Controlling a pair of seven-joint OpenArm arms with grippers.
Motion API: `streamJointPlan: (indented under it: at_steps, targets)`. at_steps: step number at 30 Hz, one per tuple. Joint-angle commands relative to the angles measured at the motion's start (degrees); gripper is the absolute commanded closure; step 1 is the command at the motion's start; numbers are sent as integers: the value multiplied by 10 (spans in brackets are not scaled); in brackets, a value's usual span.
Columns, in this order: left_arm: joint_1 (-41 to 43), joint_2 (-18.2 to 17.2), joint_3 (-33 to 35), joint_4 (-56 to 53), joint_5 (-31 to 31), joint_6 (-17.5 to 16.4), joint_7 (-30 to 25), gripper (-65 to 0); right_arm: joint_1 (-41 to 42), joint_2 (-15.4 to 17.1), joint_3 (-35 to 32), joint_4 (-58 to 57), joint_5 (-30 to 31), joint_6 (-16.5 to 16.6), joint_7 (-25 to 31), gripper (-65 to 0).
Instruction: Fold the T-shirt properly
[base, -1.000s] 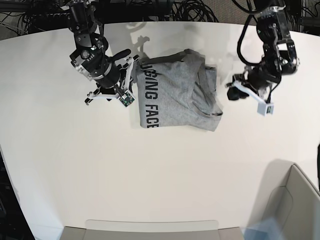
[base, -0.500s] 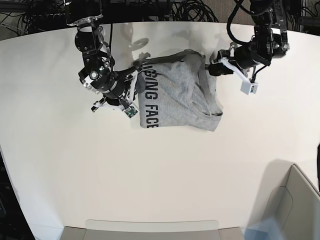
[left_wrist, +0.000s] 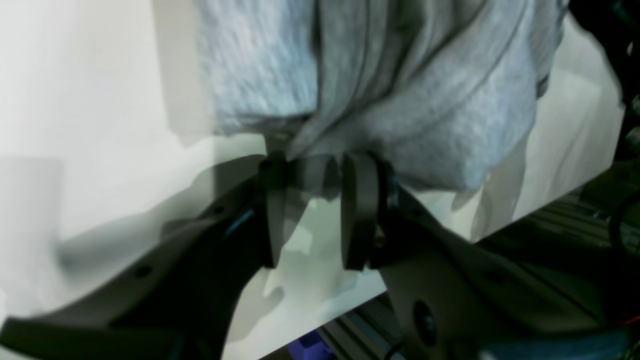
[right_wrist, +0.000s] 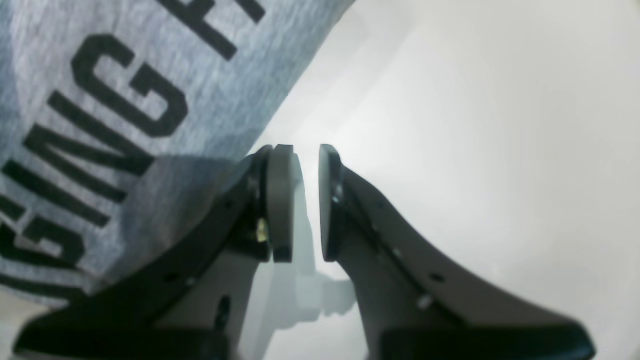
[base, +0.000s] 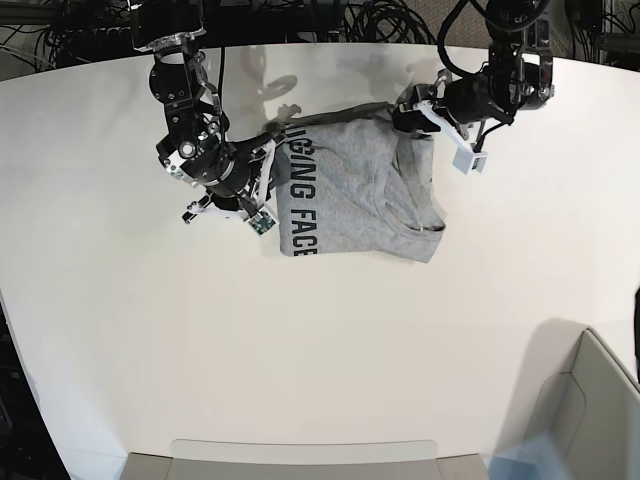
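Observation:
The heather-grey T-shirt (base: 350, 190) lies half-folded on the white table (base: 150, 330), with black lettering up along its left side. My left gripper (base: 405, 108) is at the shirt's far right corner. In the left wrist view the left gripper (left_wrist: 315, 165) has its tips apart, with grey fabric (left_wrist: 425, 100) before them but not pinched. My right gripper (base: 268, 140) is at the shirt's left edge. In the right wrist view the right gripper (right_wrist: 302, 150) has only a narrow gap and nothing in it, resting just beside the lettered cloth (right_wrist: 100, 100).
A grey bin (base: 590, 400) stands at the front right corner. A flat tray edge (base: 300, 455) runs along the front. Black cables (base: 380, 20) lie behind the table's far edge.
My left arm has swung up and left from the shirt's right side to its far right corner. My right arm moved closer to the shirt's left edge.

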Motion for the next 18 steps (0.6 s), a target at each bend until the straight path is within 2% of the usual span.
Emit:
streamJointPlan:
  at_steps: [1,18]
  targets:
    - [0,-4,-8,11,-12,-1,-3,-195,8,3,1,11,2,-3,9,-95]
    - [-4,-15,-20,2,-10,1,-22,-196,7,3,0,11,2,-3,9,-95]
